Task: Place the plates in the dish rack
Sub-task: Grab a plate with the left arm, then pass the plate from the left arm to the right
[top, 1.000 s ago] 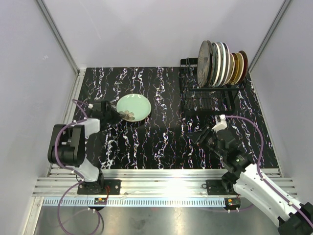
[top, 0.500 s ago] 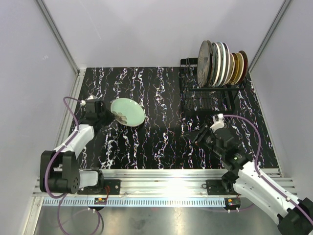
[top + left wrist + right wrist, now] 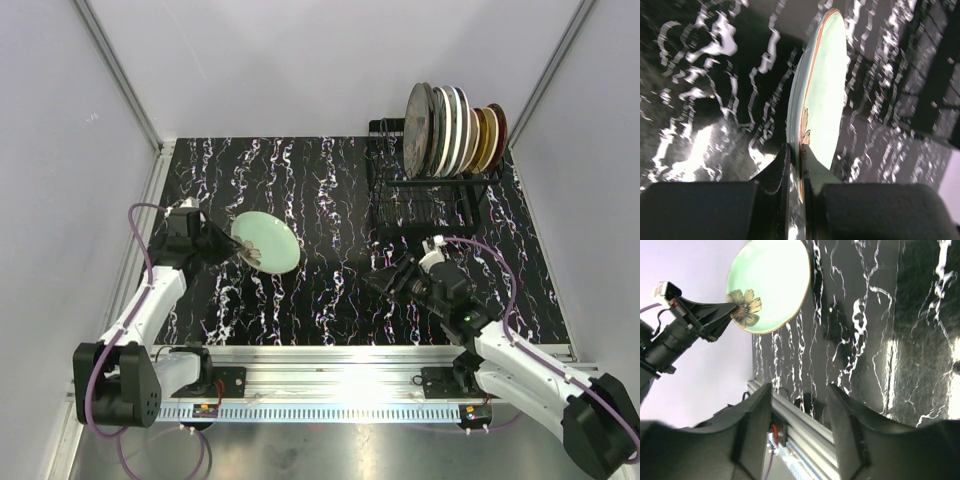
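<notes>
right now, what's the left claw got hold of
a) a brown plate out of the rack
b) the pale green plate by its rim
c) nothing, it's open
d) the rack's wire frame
b: the left wrist view shows the left claw shut on the rim of the pale green plate, which stands tilted on edge.

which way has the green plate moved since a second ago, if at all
Yes. The green plate, gripped by the left end effector, has tipped up and shifted slightly toward the near rail.
</notes>
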